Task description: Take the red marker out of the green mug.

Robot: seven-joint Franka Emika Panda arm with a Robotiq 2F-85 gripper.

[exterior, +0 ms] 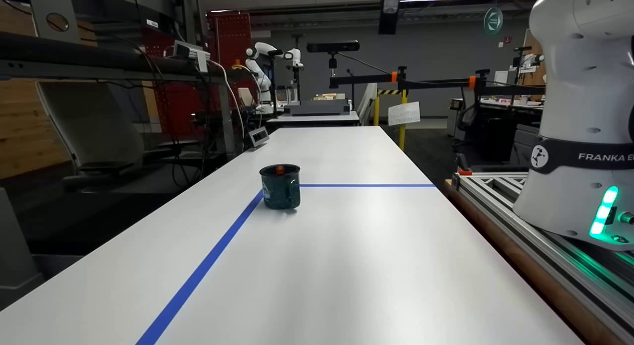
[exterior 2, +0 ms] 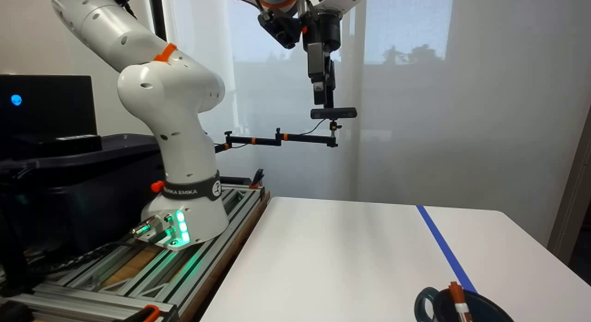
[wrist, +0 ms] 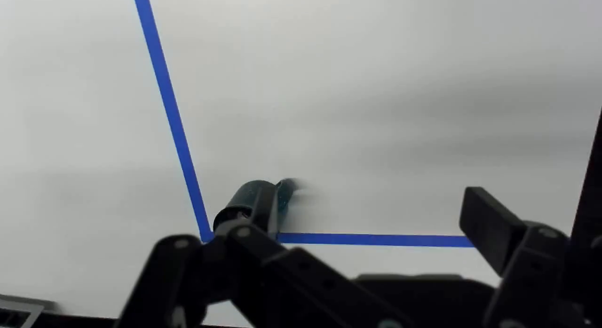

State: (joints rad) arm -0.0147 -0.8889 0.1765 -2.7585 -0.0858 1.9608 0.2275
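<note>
Pose: the arm stands on a rail frame alongside the worktop, light strip on its base lit green. Column rises, upper link slants up and back and runs out of the top of that exterior view; wrist comes back in from above. The gripper hangs pointing down, high above the worktop. In an exterior view the base and lower column are cut off at picture right.

Gripper state: released. Wrist view has the fingers spread well apart, worktop and blue tape showing between them.

Counts: 1 green mug, 1 red marker, 2 lines of tape meeting at a corner, 1 gripper with 2 fingers. 1 arm at the worktop, plus 1 white background arm. Each exterior view has 1 bar-shaped camera on a jointed boom; can't tell if same unit.

Location: red marker is in the green mug, leaning, cap end up by the rim, white band under the cap. Mug is upright just inside the tape corner, handle on the arm's side. Marker sits far below the gripper, well apart from it. In the wrist view the finger at picture left cuts across the mug in line of sight; marker hard to make out there.
</note>
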